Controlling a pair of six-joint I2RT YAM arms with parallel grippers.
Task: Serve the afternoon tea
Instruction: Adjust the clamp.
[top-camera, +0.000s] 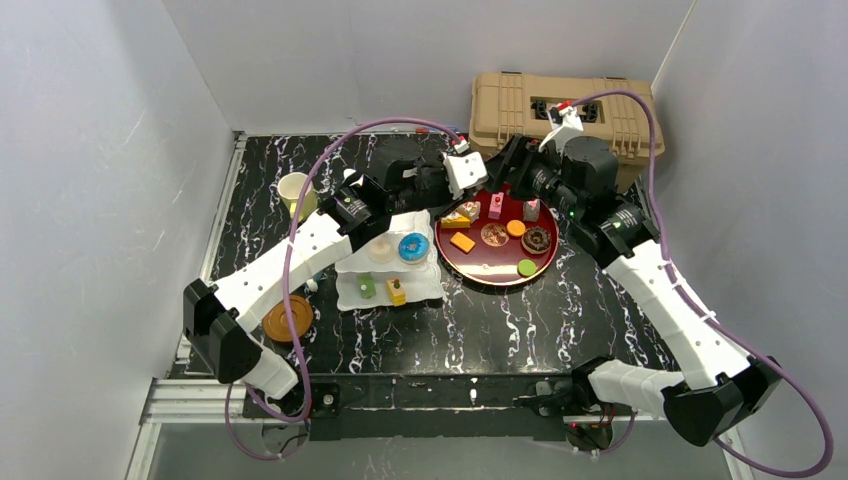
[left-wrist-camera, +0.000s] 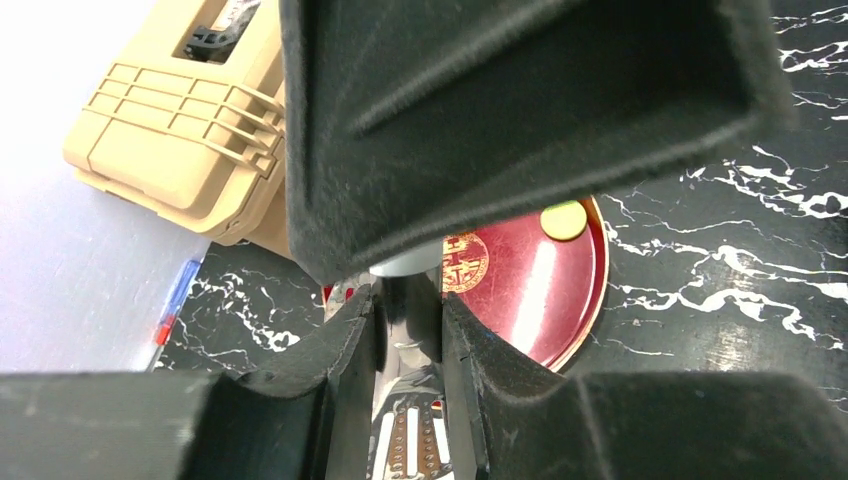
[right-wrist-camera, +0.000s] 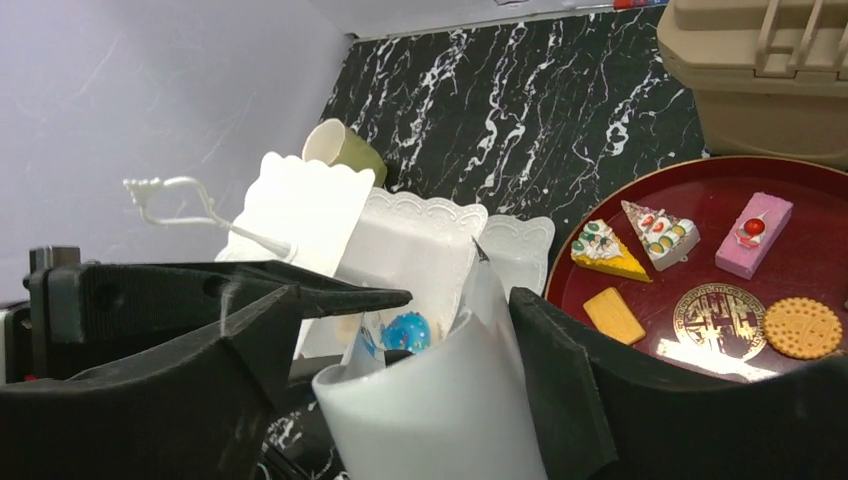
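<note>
**A:** Claw status?

**B:** Left claw is pinched narrow on a pale glossy edge, which reads as the neck of a white-handled utensil. Right claw straddles the same utensil, one finger on each side. Can't tell if its pads are pressing.

**A:** Utensil location?

**B:** Bottom centre of the right wrist view, between both claws. The cake stand is right behind it and the red tray is to its right. In the overhead view it's hidden under the two wrists, upper centre of frame.

**A:** Rest of the set?

**B:** Toy pastries are mostly on the tray. A blue donut and two small pieces sit on the stand. The yellow-green mug is upper left of the stand, apart from it. A brown coaster lies on the table at lower left, beside the left arm. The tan case is at the top, behind the tray.
</note>
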